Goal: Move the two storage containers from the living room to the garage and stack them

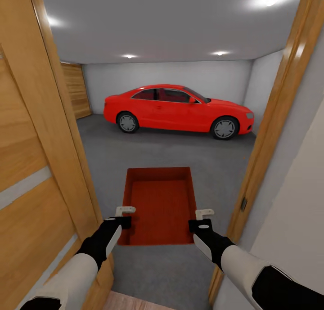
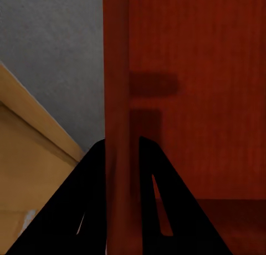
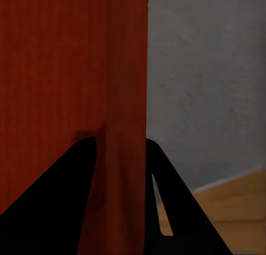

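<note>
Left tool (image 1: 124,214) and right tool (image 1: 203,218) apparently clamp opposite container (image 1: 158,205) walls.

I count one orange-red bin (image 1: 158,206), two grippers, left (image 1: 124,209) and right (image 1: 204,213), one red car (image 1: 177,110), four ceiling lights (image 1: 129,56), and one open wooden door (image 1: 31,175).

A wooden door frame (image 1: 274,121) opens onto pale grey walls (image 1: 171,76), a grey concrete floor (image 1: 171,152) — a red car (image 1: 177,110) is parked under ceiling spotlights (image 1: 129,56).
</note>
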Controlling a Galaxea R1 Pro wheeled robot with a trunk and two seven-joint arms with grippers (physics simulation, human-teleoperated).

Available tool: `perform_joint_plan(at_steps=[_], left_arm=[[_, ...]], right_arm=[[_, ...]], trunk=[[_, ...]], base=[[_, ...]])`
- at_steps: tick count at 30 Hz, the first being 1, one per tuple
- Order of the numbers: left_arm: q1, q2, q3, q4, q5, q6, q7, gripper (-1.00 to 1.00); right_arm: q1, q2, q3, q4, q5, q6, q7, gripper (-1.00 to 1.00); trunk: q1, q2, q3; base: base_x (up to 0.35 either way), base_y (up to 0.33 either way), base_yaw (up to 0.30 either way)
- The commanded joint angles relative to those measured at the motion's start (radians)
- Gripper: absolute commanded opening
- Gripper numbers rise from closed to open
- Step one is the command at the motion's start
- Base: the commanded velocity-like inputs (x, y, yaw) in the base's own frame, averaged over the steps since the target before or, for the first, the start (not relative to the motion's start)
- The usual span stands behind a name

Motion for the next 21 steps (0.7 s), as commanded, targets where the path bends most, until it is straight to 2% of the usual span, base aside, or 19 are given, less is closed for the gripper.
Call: perform_joint_plan(at_steps=[1, 7, 18, 21], left_arm=[[0.000, -0.001, -0.005, 0.001, 0.015, 0.005, 0.010, -1.00], [0.000, -0.001, -0.005, 0.001, 0.015, 0.004, 0.010, -1.00], [0.000, -0.001, -0.006, 0.000, 0.014, 0.002, 0.011, -1.00], [0.000, -0.001, -0.006, 0.000, 0.014, 0.002, 0.011, -1.00]], right_arm=[[-0.002, 0.000, -0.021, -0.016, 0.027, 0.008, -0.080, -1.00], [-0.002, 0.000, -0.021, -0.016, 0.027, 0.008, -0.080, -1.00], [-0.002, 0.000, -0.021, -0.016, 0.027, 0.008, -0.080, -1.00], [-0.002, 0.000, -0.020, -0.016, 0.027, 0.009, -0.080, -1.00]], trunk=[[0.001, -0.002, -0.002], [0.001, -0.002, -0.002], [0.001, -0.002, -0.002], [0.001, -0.002, -0.002]], base=[[0.177, 0.258, -0.002], [0.157, 0.211, -0.003], [0.010, 0.012, -0.209], [0.000, 0.002, -0.097]])
